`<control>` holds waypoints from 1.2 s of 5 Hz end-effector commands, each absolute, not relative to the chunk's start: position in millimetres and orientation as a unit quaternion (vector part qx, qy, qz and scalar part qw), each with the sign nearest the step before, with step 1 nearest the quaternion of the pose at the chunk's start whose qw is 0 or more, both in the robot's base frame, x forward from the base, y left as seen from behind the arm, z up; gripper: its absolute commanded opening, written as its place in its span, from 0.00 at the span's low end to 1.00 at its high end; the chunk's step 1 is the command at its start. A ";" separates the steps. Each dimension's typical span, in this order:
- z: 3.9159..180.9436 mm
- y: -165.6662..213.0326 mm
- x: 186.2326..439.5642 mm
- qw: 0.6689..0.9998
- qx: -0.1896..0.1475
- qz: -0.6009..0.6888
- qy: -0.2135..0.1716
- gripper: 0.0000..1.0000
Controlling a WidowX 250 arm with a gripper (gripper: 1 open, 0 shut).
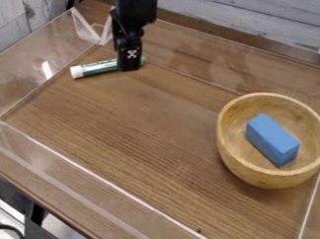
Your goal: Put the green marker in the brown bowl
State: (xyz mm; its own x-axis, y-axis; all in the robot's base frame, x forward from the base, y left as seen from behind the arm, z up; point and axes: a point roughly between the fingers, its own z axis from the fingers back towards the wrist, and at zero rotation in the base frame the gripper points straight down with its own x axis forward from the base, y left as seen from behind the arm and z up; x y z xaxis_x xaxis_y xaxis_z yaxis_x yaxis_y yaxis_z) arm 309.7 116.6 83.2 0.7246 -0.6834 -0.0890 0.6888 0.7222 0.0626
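Note:
The green marker lies flat on the wooden table at the upper left, white barrel to the left and its dark green cap end under the gripper. My black gripper points straight down right at that cap end, its fingers open and low over the table. Nothing is held. The brown bowl sits at the right side of the table, far from the gripper.
A blue rectangular block lies inside the bowl. Clear plastic walls ring the table on the left, front and back. A wooden table surface stretches between marker and bowl.

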 end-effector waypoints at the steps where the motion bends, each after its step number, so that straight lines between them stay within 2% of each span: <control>1: 92.8 130.9 320.3 0.926 0.072 -0.371 0.001 1.00; 6: 65.0 151.6 318.1 0.926 0.080 -0.367 -0.035 1.00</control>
State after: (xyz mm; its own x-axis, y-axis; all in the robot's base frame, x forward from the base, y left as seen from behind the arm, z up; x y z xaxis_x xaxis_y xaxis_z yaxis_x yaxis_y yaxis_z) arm 313.2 147.4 52.9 0.7252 -0.6885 -0.0109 0.6832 0.7175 0.1356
